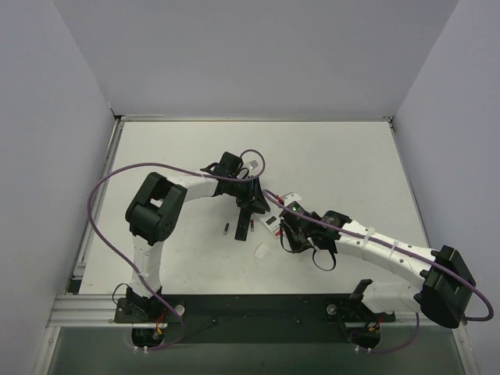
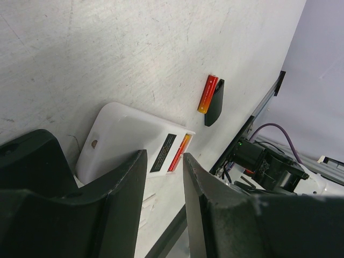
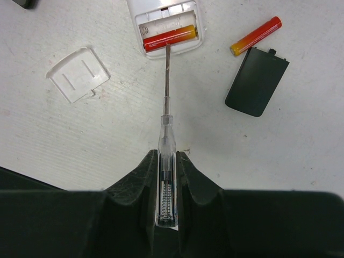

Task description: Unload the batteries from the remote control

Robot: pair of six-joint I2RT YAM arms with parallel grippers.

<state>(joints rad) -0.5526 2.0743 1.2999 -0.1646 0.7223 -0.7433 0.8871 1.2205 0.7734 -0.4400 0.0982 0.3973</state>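
Prying is where it can go bad: the right claw is clamped on a clear-handled screwdriver. Its tip sits at the near rim of the white remote, right against the seated battery. If the tip skates off the round shell, it jabs the bay wall or shoves the remote fwd. Too much lever and the cell pops out & rolls across the bench.

Meanwhile the left claw has jaws part-spread w/ nothing between them, tips over the remote. Can't tell if it pins it; if not, the remote slides.

Both of the batteries are slim red-to-yellow cylinders. One lies in the open bay, and the slot next to it looks empty. The loose battery lies on the bench just beside a black cover.
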